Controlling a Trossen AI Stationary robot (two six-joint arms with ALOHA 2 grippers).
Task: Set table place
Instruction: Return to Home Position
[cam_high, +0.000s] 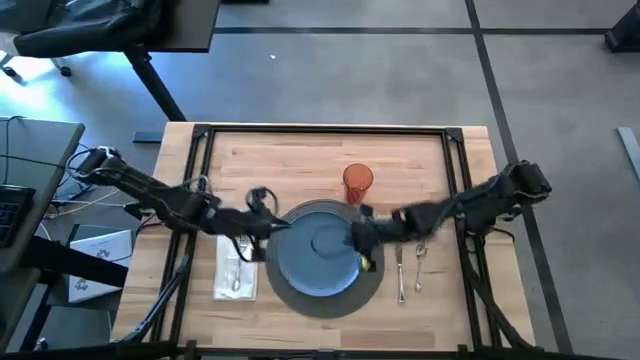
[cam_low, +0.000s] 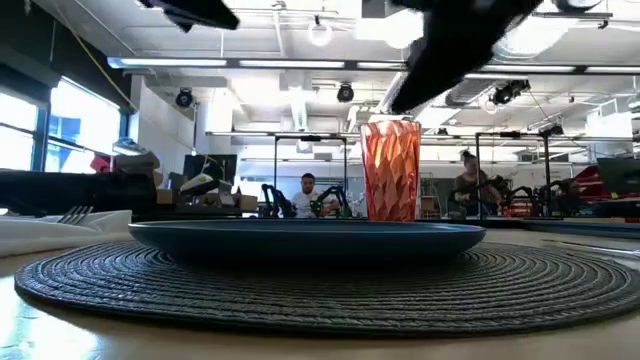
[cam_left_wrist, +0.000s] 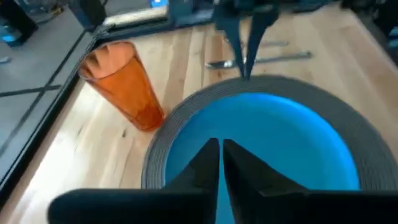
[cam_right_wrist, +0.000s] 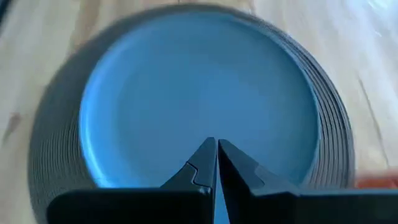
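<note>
The round blue plate (cam_high: 318, 250) lies flat on the place, a dark grey woven mat (cam_high: 330, 298) on the wooden table (cam_high: 300, 150). An orange faceted cup (cam_high: 357, 182) stands upright just beyond the mat. My left gripper (cam_high: 281, 228) hovers shut over the plate's left rim; in its wrist view the shut fingers (cam_left_wrist: 221, 163) point across the plate (cam_left_wrist: 273, 143). My right gripper (cam_high: 356, 238) hovers shut over the plate's right part (cam_right_wrist: 199, 99). In the low view both arms stay high above the plate (cam_low: 310, 236).
A white napkin with a fork (cam_high: 234, 270) lies left of the mat. A knife (cam_high: 400, 272) and a spoon (cam_high: 420, 266) lie to its right. Bare wood stretches along the far side. People sit at desks in the room beyond (cam_low: 306, 195).
</note>
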